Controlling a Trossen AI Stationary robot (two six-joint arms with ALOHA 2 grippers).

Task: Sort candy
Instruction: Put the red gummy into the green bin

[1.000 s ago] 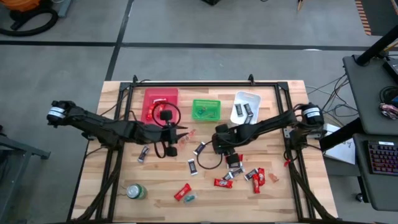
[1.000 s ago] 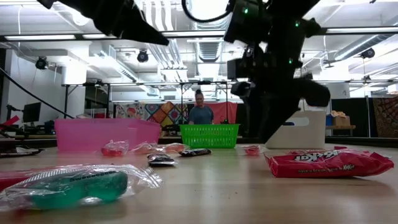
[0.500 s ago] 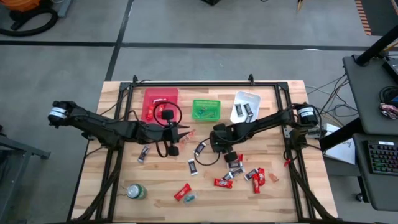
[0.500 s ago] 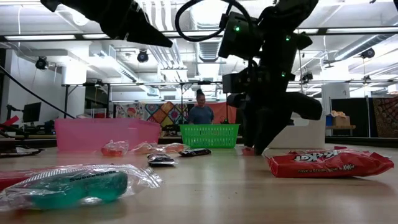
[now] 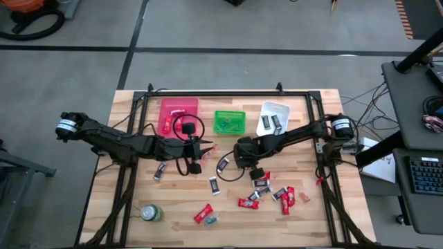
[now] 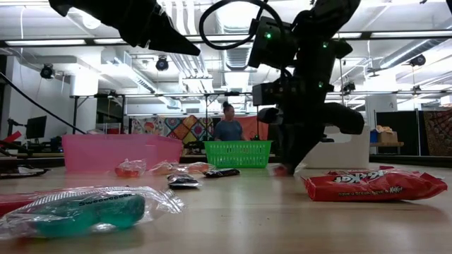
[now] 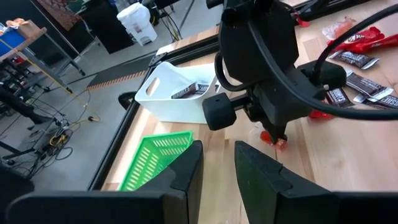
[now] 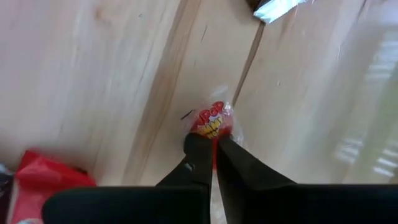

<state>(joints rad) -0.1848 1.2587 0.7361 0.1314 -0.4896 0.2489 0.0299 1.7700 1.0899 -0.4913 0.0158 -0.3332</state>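
Candy lies scattered over the wooden table: red wrappers (image 5: 285, 199), dark ones (image 5: 261, 183) and a red bar (image 6: 374, 185) close to the low camera. My right gripper (image 8: 210, 142) points steeply down at mid-table (image 5: 239, 156) and is shut on a small round red candy (image 8: 212, 122). My left gripper (image 7: 217, 167) hovers above the table just left of it (image 5: 205, 146), open with nothing between its fingers. My right gripper pinches the small red candy's near edge (image 8: 211, 134) between the ends of its two fingers. The fingers come from above, slanting steeply down. The candy (image 7: 274, 139) rests on the table under the fingertips.
Three bins stand along the far side: a pink one (image 5: 178, 116), a green basket (image 5: 229, 122) and a white tub (image 5: 273, 117) with dark candies inside. A round green can (image 5: 151, 212) lies near the front left. A teal candy (image 6: 85, 210) sits near the low camera.
My right gripper has sunk toward the table, shifted a little to the left, and shut on the small red candy. The candy stays on the table.
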